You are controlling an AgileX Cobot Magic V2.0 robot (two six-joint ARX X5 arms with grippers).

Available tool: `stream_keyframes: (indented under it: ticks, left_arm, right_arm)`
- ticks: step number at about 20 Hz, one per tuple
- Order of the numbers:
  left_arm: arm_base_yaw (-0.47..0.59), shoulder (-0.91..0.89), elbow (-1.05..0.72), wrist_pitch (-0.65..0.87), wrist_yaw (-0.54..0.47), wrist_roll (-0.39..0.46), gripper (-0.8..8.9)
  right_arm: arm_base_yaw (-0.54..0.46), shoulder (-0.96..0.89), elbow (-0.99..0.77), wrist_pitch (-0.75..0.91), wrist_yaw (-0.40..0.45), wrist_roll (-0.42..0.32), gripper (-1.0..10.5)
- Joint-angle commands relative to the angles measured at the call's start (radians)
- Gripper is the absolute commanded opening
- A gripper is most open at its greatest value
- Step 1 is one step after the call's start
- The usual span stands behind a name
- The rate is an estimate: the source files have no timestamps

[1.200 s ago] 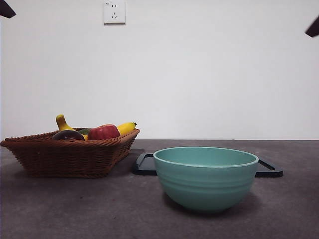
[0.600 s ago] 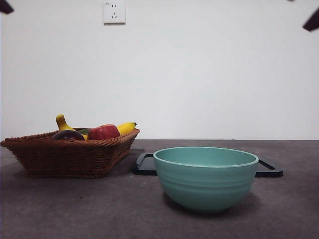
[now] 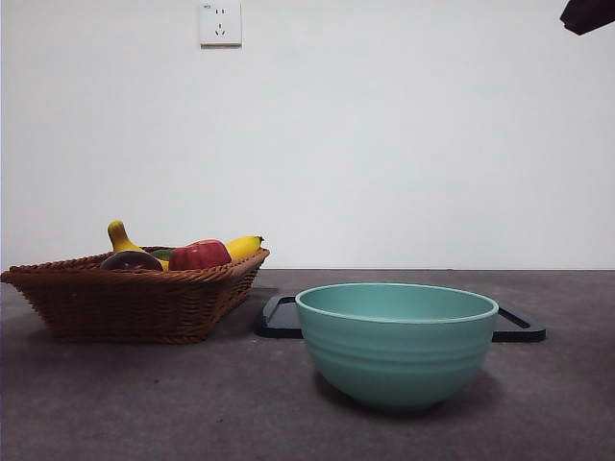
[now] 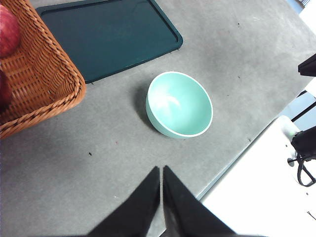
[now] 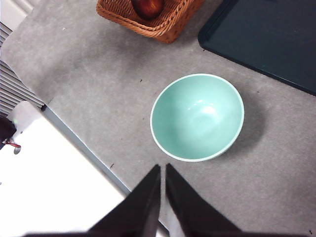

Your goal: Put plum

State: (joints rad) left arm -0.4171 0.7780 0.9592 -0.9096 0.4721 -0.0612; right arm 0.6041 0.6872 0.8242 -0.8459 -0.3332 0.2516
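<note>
The plum (image 3: 132,260) lies in the basket (image 3: 135,303) at the left of the desk (image 3: 173,403), its dark glossy top just showing above the wicker rim. Just beside it sits a red fruit (image 3: 200,254), and a banana (image 3: 242,247) lies behind that, with a second yellow tip rising behind the plum. In the left wrist view only a dark sliver of the plum (image 4: 4,91) shows at the picture's edge inside the basket (image 4: 44,74), near the red fruit (image 4: 9,32).

A teal bowl (image 3: 396,341) stands in the middle of the desk, nearer the camera than the basket and apart from it; its inside holds nothing. Behind the bowl lies a dark tray (image 3: 279,319), flat on the desk to the right of the basket.

The left gripper (image 4: 161,170) hangs high above the desk's near edge, jaws pressed together, holding nothing. The right gripper (image 5: 163,168) hangs likewise high above the desk edge beside the bowl (image 5: 197,117), its jaws closed with only a thin slit between them, and holds nothing. A dark arm tip (image 3: 588,13) shows at the front view's upper right corner.
</note>
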Motion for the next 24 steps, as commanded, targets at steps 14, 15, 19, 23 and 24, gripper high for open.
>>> stream_keyframes:
  ticks: [14,15,19,23,24]
  left_arm:
    - [0.036,-0.052,0.011,0.209,-0.006,0.171,0.07]
    - [0.066,-0.08,0.008,0.299,-0.013,0.215,0.07]
    - [0.229,-0.215,-0.019,0.555,-0.121,0.263,0.07]
    - [0.34,-0.328,-0.126,0.706,-0.354,0.266,0.07]
    - [0.35,-0.345,-0.153,0.729,-0.389,0.266,0.07]
  right_arm:
    - [0.009,0.003,0.012,0.011,0.0,-0.002,0.1]
    - [0.009,0.003,0.012,0.011,0.0,-0.002,0.1]
    - [0.009,0.003,0.012,0.011,0.0,-0.002,0.1]
    - [0.009,0.003,0.012,0.011,0.0,-0.002,0.1]
    - [0.009,0.003,0.012,0.011,0.0,-0.002,0.1]
